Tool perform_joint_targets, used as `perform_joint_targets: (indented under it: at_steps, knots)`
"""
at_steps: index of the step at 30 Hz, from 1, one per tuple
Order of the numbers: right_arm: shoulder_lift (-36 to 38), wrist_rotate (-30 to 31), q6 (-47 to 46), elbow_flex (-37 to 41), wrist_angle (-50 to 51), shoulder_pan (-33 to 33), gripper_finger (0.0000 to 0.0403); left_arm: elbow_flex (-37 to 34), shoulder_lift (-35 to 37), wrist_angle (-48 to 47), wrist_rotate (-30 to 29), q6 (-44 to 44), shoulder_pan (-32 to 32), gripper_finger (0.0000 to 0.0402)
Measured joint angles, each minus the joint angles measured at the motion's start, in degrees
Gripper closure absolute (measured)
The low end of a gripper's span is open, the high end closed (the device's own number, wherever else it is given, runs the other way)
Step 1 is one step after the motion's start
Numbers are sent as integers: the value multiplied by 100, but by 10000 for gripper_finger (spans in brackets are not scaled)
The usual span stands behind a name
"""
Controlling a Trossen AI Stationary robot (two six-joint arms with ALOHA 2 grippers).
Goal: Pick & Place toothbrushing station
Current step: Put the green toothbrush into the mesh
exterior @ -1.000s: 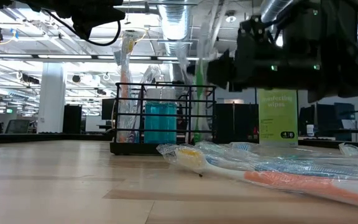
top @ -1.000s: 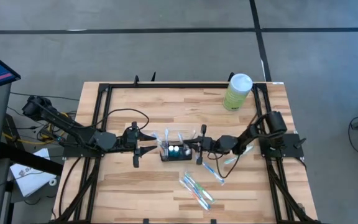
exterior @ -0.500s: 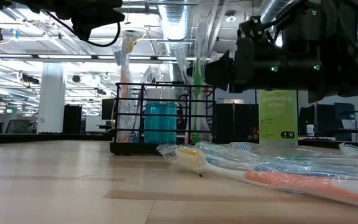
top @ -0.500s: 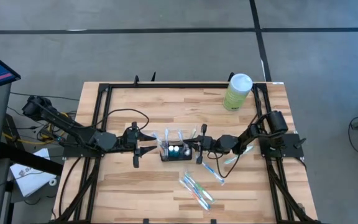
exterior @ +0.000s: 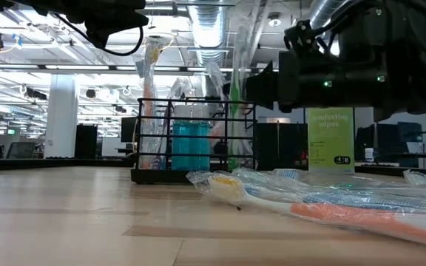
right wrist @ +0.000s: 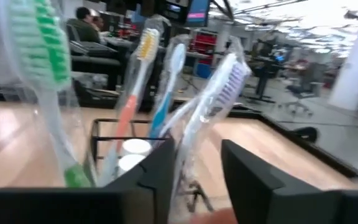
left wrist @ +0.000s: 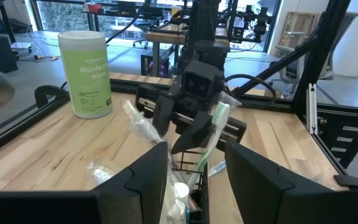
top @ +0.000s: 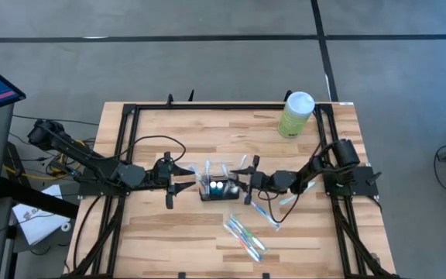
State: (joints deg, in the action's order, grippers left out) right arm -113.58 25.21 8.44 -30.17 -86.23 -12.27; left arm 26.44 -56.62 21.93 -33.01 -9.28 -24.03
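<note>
A: Where's the toothbrushing station?
B: Mid-counter, between both arms; wrapped brushes stand in it, among them a green toothbrush.
A: The right gripper?
B: Just beside the station's edge; fingers apart, gripping nothing.
A: And the left gripper?
B: Near the opposite side; fingers spread, empty; loose wrapped toothbrushes lie nearer the front.

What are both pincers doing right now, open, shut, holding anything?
Left pincer: open, empty, beside the wire-mesh holder.
Right pincer: open at the holder, a purple-bristled toothbrush standing between its fingers.
</note>
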Motion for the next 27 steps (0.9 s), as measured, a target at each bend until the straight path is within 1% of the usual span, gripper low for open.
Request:
perform_joint_targets:
  at_steps: [3, 6, 7, 10, 12, 15, 17, 20, 22, 27]
  knots:
    - [79, 421, 128, 0, -27, -142, 253, 0, 0, 0, 1, 0, 0, 247]
    - [218, 799, 368, 0, -35, -304, 239, 0, 0, 0, 0, 0, 0, 247]
    - [272, 830, 449, 0, -33, -362, 237, 0, 0, 0, 2, 0, 0, 247]
    - [470, 868, 610, 0, 2, -506, 235, 0, 0, 0, 1, 0, 0, 247]
    - [627, 1004, 695, 0, 156, -597, 237, 0, 0, -2, 1, -2, 0, 247]
    - [909, 1379, 853, 0, 386, -735, 243, 0, 0, -2, 2, -1, 0, 247]
    - [1161, 1761, 979, 0, 624, -840, 249, 0, 0, 0, 2, -2, 0, 247]
    - [1668, 2247, 939, 0, 1456, -996, 258, 0, 0, -2, 2, -2, 0, 247]
    - [2106, 2423, 683, 0, 2258, -1085, 263, 0, 0, -1, 1, 0, 0, 247]
    - [3461, 2436, -539, -2, 4656, -1214, 270, 0, 0, -2, 2, -2, 0, 247]
